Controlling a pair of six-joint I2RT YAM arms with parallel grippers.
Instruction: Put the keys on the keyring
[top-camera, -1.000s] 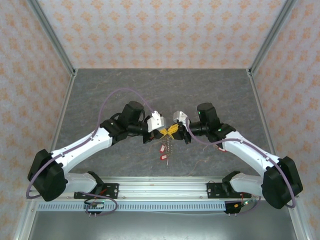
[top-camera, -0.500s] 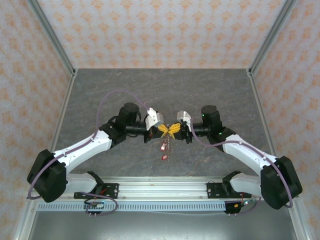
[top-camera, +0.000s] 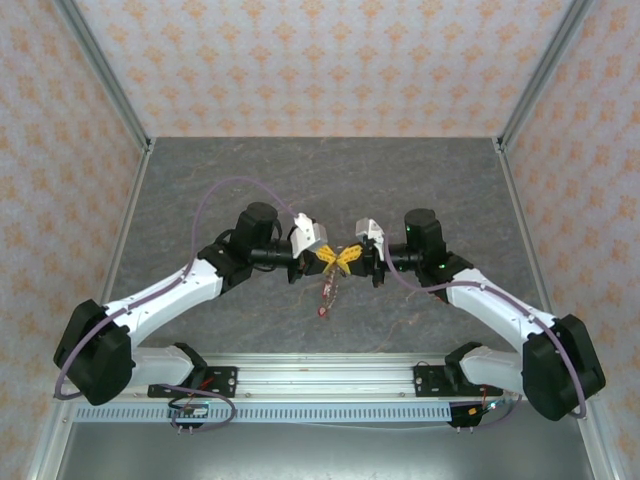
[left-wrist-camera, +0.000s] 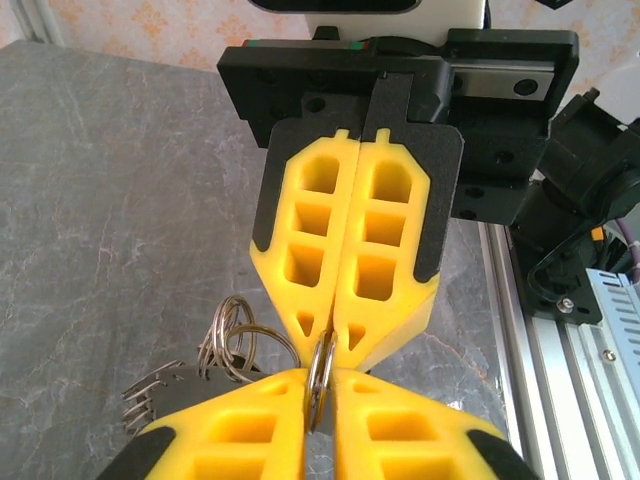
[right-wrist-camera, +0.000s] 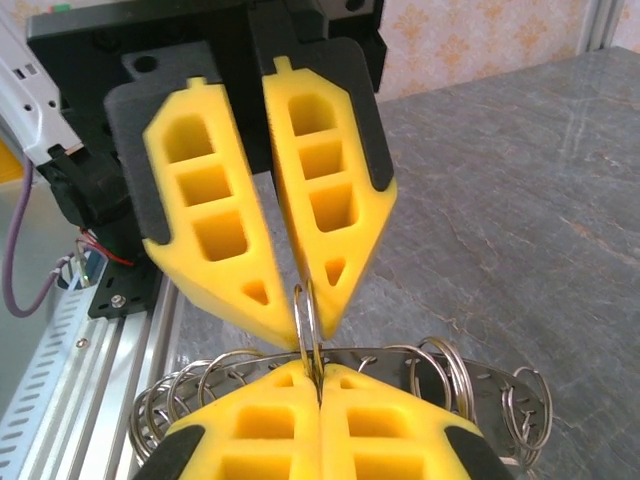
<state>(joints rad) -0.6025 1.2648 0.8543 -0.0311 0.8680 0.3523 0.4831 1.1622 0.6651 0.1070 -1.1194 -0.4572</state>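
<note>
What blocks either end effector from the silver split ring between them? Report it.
Nothing visible does. The right end effector is shut on the small silver metal split ring. The left end effector flanks the ring with its tips, though whether it clamps is unclear.

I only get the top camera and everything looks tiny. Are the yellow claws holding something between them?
Observer: Yes. The right gripper is shut on a thin silvery ring, seen edge-on.
Operator: And the other claw?
Observer: The left gripper has the same ring between its fingertips, but I can't tell if it grips.
Operator: Anything else there?
Observer: More rings are bunched right beside the fingertips.
</note>
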